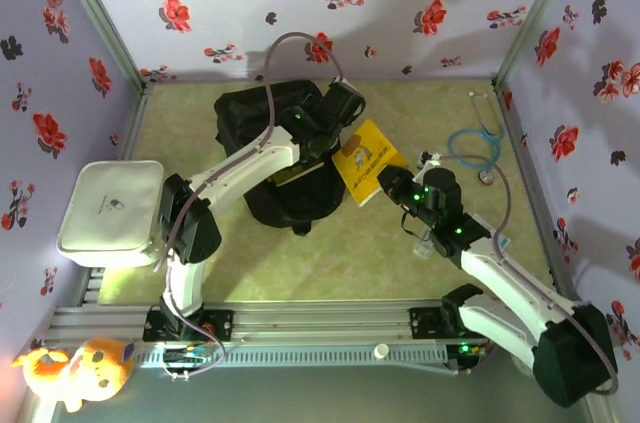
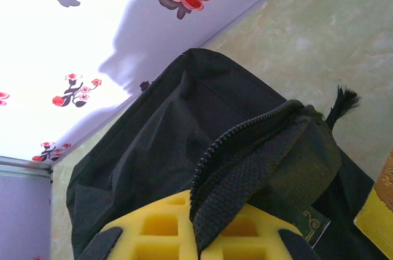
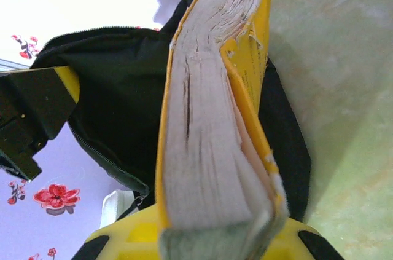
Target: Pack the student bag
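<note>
Left claw [image 1: 333, 121] first: from the overhead camera you see it reaching over the student bag [image 1: 245, 113], which lies black and slumped mid-table, toward the far wall. Your right claw [image 1: 390, 183] sits just right of the bag, with a yellow book [image 1: 368, 155] sticking out of it, angled toward the bag. A stethoscope [image 1: 478, 146] lies well apart by the right wall and a white case [image 1: 108, 205] sits beside the left arm; neither matters for this step.

From the left wrist, the yellow fingers [image 2: 153, 229] are closed tight on a fold of black webbing at the zip [image 2: 245, 128]. You are holding that edge, I judge, so the soft fabric cannot sag shut and the mouth stays lifted for the book. A yellow corner of the book shows at the right edge, near the bag but not inside it.

From the right wrist, the fingers [image 3: 135, 235] are clamped on one end of the book, and its page edges face the camera. It points thin-edge-first at the black fabric behind, which suits a narrow opening. The black and yellow block at the left [image 3: 34, 109] is probably the other claw, though it is cropped too closely to be sure. You cannot tell from here how wide the gap really is, so steer by the overhead view as you feed the book in
</note>
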`<move>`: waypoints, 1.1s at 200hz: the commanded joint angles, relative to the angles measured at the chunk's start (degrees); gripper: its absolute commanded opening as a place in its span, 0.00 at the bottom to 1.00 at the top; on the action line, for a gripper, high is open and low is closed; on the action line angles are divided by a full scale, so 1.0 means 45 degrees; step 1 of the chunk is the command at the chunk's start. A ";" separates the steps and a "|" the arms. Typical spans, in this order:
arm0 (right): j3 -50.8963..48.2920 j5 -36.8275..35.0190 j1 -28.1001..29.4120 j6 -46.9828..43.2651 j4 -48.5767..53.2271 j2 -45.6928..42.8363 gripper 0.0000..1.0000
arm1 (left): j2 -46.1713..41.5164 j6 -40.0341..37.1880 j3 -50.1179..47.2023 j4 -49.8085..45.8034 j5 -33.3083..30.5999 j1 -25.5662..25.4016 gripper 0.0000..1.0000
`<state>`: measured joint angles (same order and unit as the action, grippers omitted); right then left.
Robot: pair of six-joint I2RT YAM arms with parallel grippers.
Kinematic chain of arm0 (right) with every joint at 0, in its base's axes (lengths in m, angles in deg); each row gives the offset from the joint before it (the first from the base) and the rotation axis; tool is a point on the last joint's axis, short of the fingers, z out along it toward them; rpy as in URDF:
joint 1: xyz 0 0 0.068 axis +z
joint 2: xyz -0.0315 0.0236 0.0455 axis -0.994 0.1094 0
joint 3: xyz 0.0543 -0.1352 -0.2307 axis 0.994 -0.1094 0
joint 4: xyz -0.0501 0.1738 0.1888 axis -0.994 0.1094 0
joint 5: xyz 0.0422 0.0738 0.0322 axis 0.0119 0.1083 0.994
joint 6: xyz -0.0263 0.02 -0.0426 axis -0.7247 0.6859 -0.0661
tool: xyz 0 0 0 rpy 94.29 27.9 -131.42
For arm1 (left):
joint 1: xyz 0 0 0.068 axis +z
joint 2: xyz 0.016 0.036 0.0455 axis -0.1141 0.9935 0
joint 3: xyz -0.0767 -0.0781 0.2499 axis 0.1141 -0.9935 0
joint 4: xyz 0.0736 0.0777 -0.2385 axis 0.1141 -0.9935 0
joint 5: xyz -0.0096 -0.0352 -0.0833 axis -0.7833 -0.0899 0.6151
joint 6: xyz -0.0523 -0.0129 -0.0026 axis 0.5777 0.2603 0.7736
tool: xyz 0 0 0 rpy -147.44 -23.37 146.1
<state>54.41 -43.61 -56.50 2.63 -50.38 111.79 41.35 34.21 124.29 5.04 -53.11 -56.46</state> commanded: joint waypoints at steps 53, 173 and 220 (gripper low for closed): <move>0.1017 0.0557 0.0200 -0.0557 0.1128 -0.0380 0.10 | 0.0291 0.0710 0.0693 0.1016 -0.0008 -0.0103 0.00; 0.2049 0.2212 0.0452 0.1186 -0.3475 0.3693 0.11 | 0.0008 0.0931 0.0946 0.0611 0.1396 -0.0100 0.00; 0.2800 0.0956 0.0819 0.1419 -0.2730 0.5890 0.12 | -0.0313 0.1517 0.0842 0.0998 0.2081 -0.0104 0.00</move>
<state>63.59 -35.39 -53.96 7.85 -59.78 133.58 43.09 37.95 125.86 5.32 -46.27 -56.46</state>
